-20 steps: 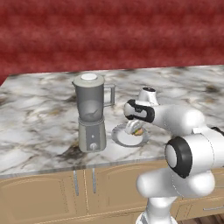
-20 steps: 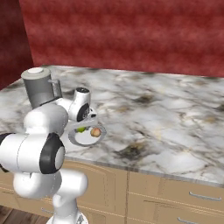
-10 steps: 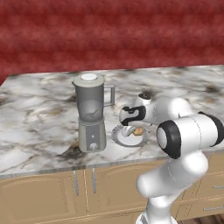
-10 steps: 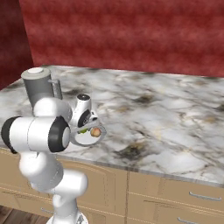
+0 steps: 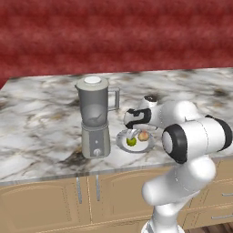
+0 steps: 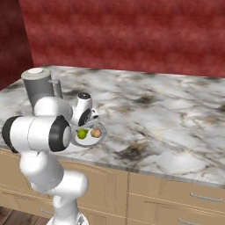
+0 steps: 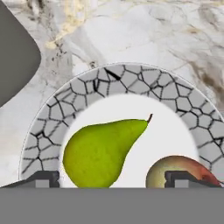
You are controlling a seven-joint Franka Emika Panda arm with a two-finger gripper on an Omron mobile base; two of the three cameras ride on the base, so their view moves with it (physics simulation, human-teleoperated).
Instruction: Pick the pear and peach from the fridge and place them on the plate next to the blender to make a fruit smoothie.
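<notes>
The yellow-green pear (image 7: pixel 101 152) lies on its side on the grey-white plate (image 7: pixel 131 81), stem pointing away from the hand. My gripper (image 7: pixel 113 180) hangs just above it, open, with one fingertip on each side of the pear and apart from it. The pinkish-orange peach (image 7: pixel 175 165) rests on the plate beside the pear, partly behind one fingertip (image 7: pixel 186 178). From the base, the gripper (image 5: pixel 133 133) points down over the pear (image 5: pixel 131 141) and peach (image 5: pixel 144 136) on the plate (image 5: pixel 122 142), right of the blender (image 5: pixel 95 119). The fridge is out of view.
The plate (image 6: pixel 99 140) sits near the marble counter's front edge (image 6: pixel 145 170), close to the blender (image 6: pixel 38 88). My white elbow bulks large in front of the plate. A red wall backs the counter. Wooden cabinets and drawers run below.
The jaws have gone from shut to open, and the pear now lies free on the plate. The elbow has swung a little; the hand stays over the plate.
</notes>
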